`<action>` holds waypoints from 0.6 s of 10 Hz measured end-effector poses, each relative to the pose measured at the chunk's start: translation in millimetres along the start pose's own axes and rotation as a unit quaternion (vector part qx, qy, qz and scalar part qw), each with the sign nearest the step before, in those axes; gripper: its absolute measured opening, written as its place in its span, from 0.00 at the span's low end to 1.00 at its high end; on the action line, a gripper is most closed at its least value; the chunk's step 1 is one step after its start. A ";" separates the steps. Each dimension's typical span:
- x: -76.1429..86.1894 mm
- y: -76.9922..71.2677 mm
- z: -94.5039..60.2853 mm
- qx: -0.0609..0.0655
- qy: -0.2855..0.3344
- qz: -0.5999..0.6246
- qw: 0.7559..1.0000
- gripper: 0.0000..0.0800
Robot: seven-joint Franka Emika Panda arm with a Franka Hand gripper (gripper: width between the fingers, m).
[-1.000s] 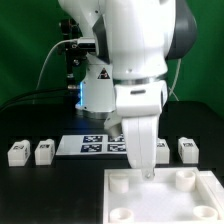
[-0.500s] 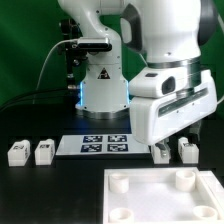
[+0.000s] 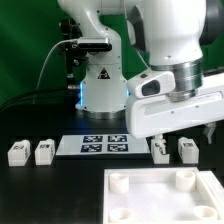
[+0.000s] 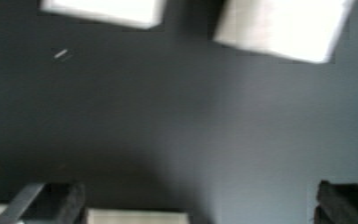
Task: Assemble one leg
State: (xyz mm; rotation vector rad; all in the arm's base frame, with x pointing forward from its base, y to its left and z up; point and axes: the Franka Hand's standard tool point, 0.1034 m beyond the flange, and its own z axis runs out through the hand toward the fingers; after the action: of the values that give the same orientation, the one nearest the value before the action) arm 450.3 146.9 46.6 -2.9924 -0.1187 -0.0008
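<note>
Several legs lie on the black table: two at the exterior view's left [image 3: 17, 152] [image 3: 44, 151] and two at its right [image 3: 160, 150] [image 3: 187, 149]. My gripper [image 3: 182, 137] hangs in front of the right pair, jaws wide open and empty. In the wrist view two white leg blocks [image 4: 108, 10] [image 4: 282, 28] lie beyond my gripper [image 4: 199, 205]. Its dark fingertips [image 4: 48, 200] stand far apart with bare table and a white edge between them. The tags on the blocks do not show in the wrist view.
The large flat white square piece with round corner sockets [image 3: 150, 195] lies at the front. The marker board [image 3: 95, 145] lies between the leg pairs. A white edge [image 4: 140, 216] shows between the fingers in the wrist view.
My hand has swung from above the square piece toward the exterior view's right and back. It has turned and now hangs in front of the right pair of legs. No part has moved.
</note>
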 end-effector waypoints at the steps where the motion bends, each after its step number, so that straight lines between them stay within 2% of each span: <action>1: -3.6 -14.1 0.9 0.000 -0.001 0.028 1.000 0.81; 2: -8.3 -23.2 3.3 -0.001 -0.008 0.016 1.000 0.81; 4: -7.7 -20.8 3.4 -0.001 -0.008 0.011 1.000 0.81; 6: -20.0 -24.3 1.5 -0.007 -0.122 0.029 0.992 0.81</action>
State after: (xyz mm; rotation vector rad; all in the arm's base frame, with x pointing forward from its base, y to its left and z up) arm 428.5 169.5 48.6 -2.9952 -0.0596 0.3713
